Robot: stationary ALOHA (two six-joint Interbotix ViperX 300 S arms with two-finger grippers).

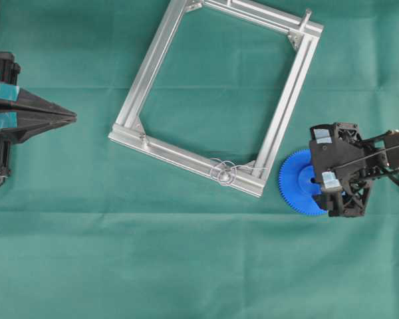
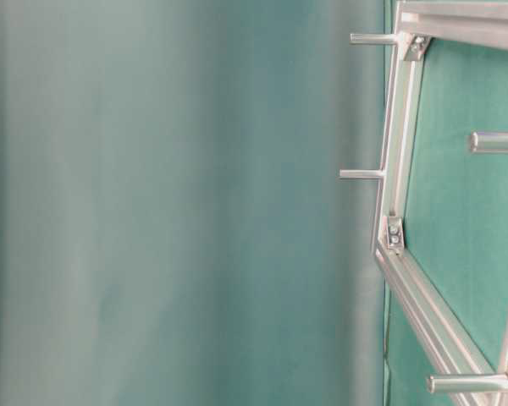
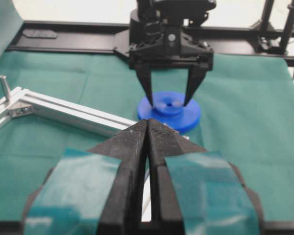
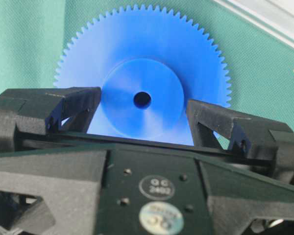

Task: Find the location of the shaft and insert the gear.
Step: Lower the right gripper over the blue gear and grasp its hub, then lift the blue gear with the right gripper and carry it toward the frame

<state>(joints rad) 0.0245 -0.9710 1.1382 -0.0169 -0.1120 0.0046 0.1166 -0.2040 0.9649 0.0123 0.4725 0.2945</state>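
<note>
The large bright blue plastic gear with fine teeth and a raised round hub lies flat on the green cloth, just beside the near right corner of the square silvery aluminium frame. The black right gripper hangs over it with its jaws spread wide, one finger on each side of the hub (no contact can be made out). The short silvery shaft shows end-on amid wiry glints on the frame's near rail, and well apart at the left edge the left gripper rests with its teal-taped fingers pressed together, holding nothing.
</note>
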